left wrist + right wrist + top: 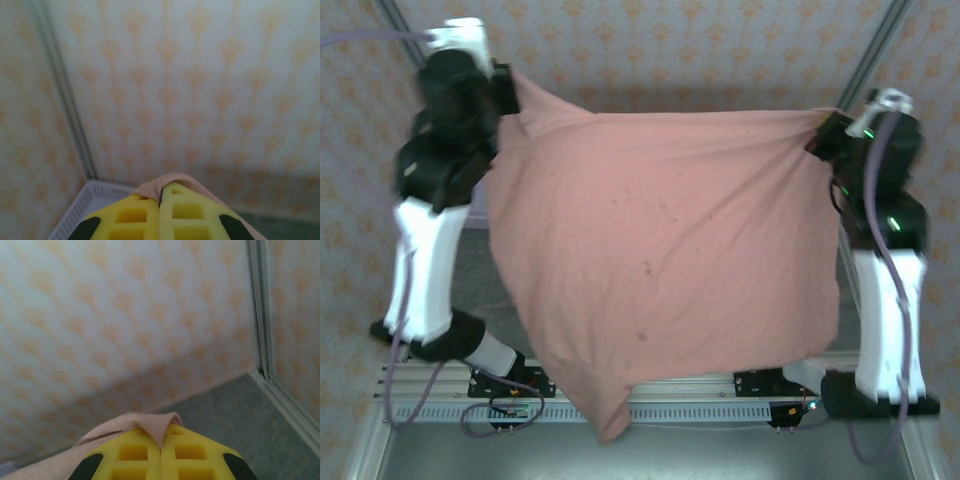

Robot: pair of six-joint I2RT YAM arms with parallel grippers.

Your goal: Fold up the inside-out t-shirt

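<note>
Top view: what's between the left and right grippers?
The t-shirt spans the whole stretch, hanging spread from the left gripper to the right gripper, both shut on its edge. The top view shows this.

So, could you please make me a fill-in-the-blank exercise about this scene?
1. The t-shirt hangs spread ___ the left gripper and the right gripper.
2. Each gripper is ___ on the t-shirt's edge.
3. The fingers are ___ in colour.
Missing words: between; shut; yellow.
</note>
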